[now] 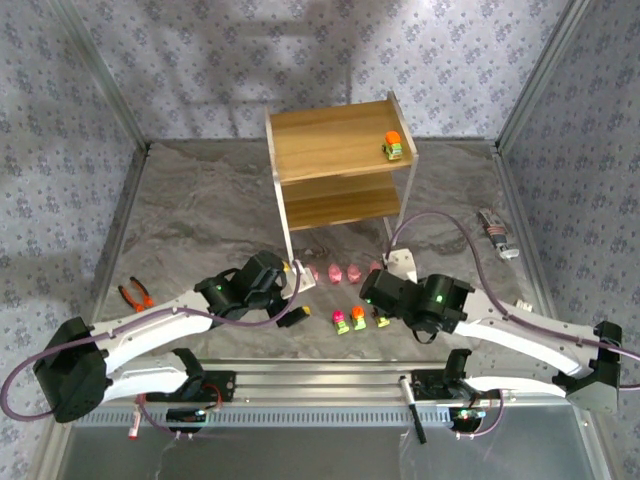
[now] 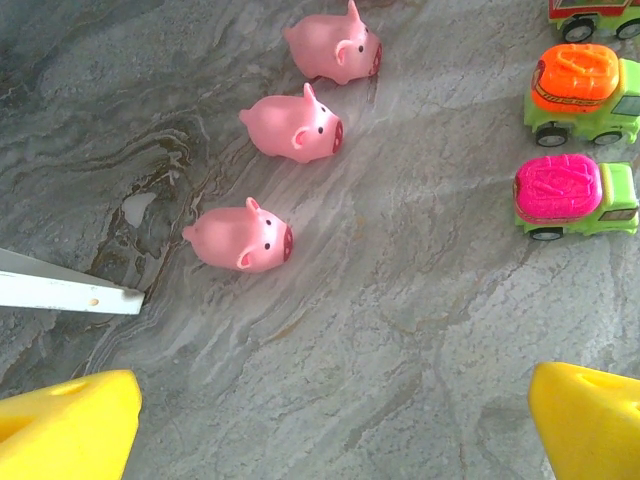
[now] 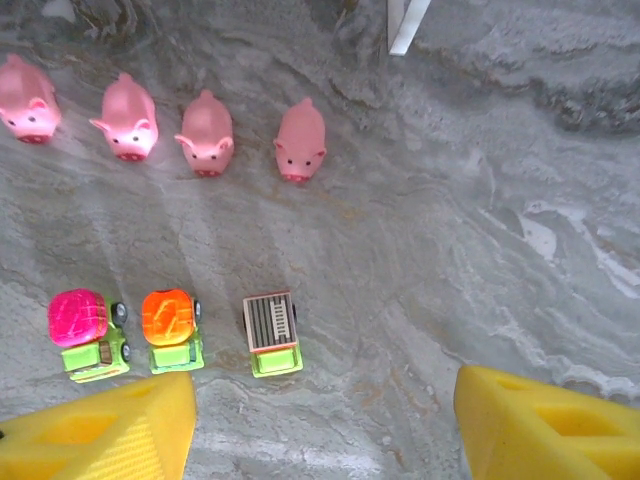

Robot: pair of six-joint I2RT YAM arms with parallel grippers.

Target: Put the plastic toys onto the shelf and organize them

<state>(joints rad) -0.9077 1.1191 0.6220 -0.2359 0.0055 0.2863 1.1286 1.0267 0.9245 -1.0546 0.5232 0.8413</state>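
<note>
Plastic toys (image 3: 272,335): four pigs (image 3: 205,135), three cars (image 3: 172,325) on table (image 3: 450,250) | fourth car (image 1: 393,147) atop shelf (image 1: 320,140) | left gripper (image 2: 335,410), right gripper (image 3: 325,410) jaws spread, empty

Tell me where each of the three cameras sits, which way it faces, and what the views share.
Top external: above, behind the robot, facing down at the shelf; left arm and right arm show.
Left wrist: faces down at pink pigs; left gripper at the bottom.
Right wrist: faces down at pigs and cars; right gripper at the bottom.
Shared: both wrist views catch the pink-topped car.
</note>
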